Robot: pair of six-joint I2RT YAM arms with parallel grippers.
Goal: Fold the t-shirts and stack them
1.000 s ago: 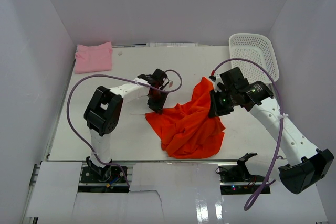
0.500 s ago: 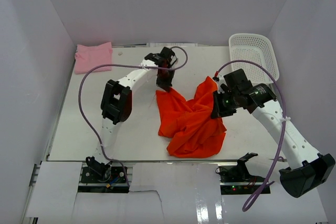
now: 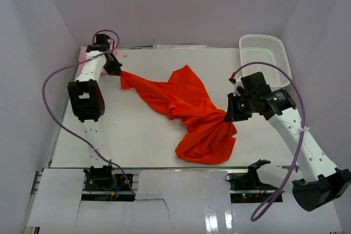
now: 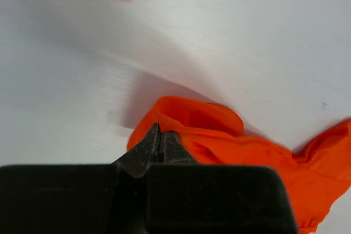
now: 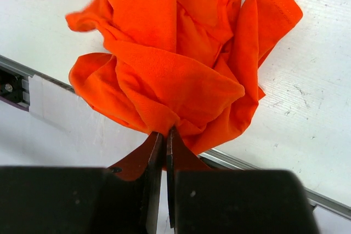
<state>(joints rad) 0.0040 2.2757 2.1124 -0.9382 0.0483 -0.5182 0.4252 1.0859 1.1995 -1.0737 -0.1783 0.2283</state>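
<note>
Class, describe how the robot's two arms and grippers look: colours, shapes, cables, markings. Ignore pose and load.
Both the left arm and right arm have white links with boxy black joint housings. A purple cable loops along each. The right arm's wrist shows a green light. The left gripper and right gripper have black, wedge-tapered fingers.

The left arm (image 3: 86, 100) stretches far out from its base toward the back left, nearly straight. Its pincer (image 3: 116, 70) is pressed together on an edge of the orange shirt (image 3: 181, 100). The right arm (image 3: 299, 135) bends at the elbow and leans inward, wrist angled down. Its pincer (image 3: 228, 114) is clamped on a bunched fold of the same shirt, with the fingertips all but meeting.
</note>
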